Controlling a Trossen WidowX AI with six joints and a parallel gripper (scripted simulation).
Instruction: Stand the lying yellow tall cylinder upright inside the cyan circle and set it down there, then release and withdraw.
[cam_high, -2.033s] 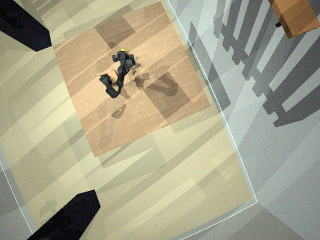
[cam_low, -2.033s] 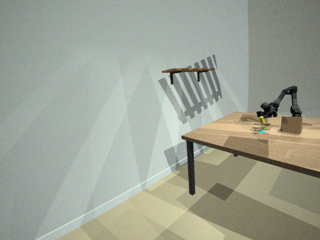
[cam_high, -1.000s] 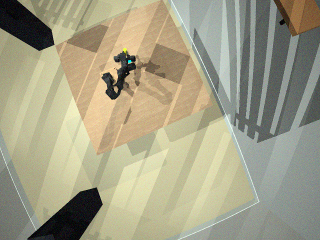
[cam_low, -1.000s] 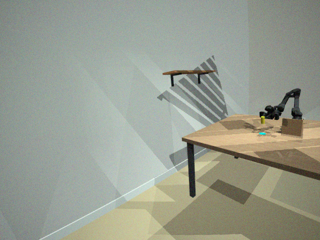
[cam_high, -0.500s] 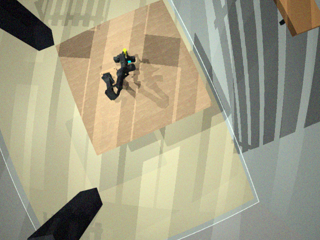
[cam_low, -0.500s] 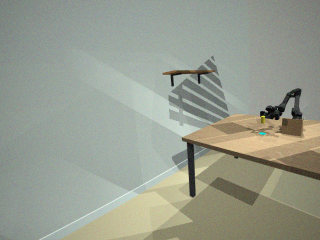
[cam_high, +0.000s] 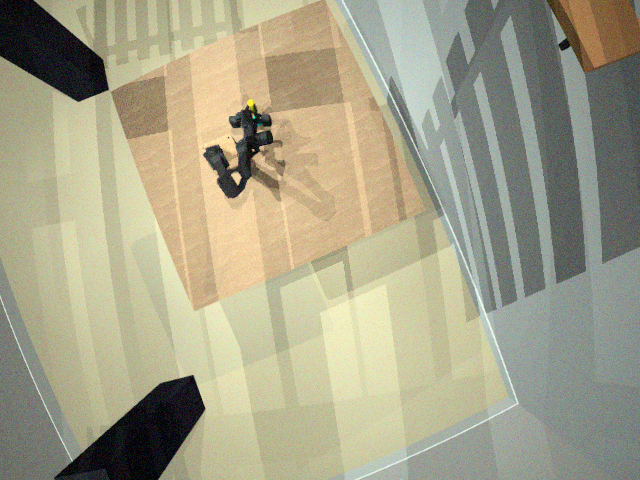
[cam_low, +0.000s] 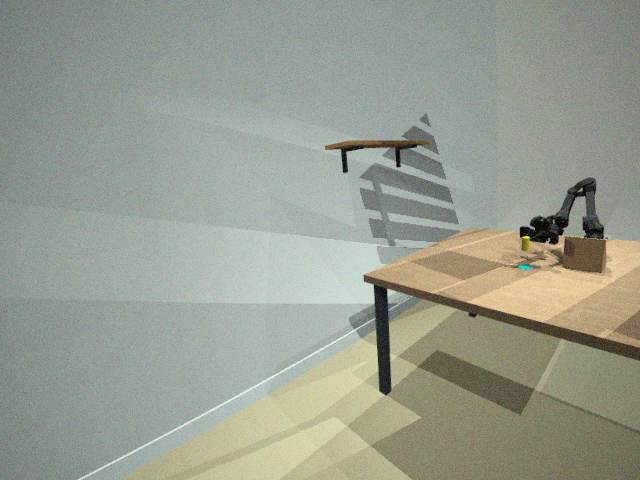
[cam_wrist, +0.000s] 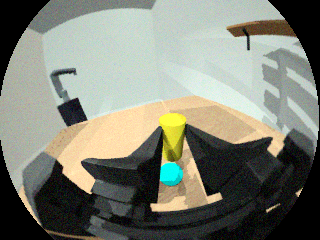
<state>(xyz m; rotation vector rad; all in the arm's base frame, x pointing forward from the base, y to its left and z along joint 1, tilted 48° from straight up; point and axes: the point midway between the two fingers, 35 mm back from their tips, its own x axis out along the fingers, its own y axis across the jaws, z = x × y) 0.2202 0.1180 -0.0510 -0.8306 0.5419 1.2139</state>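
With the fingers of the gripper (cam_high: 250, 109) (cam_low: 526, 235) (cam_wrist: 174, 129) closed around the yellow cylinder (cam_high: 251, 104) (cam_low: 525, 243) (cam_wrist: 173, 137), upright above the wooden table (cam_high: 310, 217) (cam_low: 496, 295) (cam_wrist: 112, 129), the arm should centre it over the cyan circle (cam_high: 254, 117) (cam_low: 525, 267) (cam_wrist: 171, 174), then lower slowly, keeping it plumb.

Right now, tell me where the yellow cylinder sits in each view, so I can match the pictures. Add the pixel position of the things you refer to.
Top: upper part, left of centre, at the arm's tip: yellow cylinder (cam_high: 250, 103) (cam_low: 525, 243) (cam_wrist: 173, 137).
Exterior: right side, mid-height, upright above the table.
Wrist: just right of centre, between the fingertips of the end effector (cam_high: 251, 109) (cam_low: 525, 235) (cam_wrist: 172, 128).
Shared landmark: cyan circle (cam_high: 255, 118) (cam_low: 525, 267) (cam_wrist: 171, 174).
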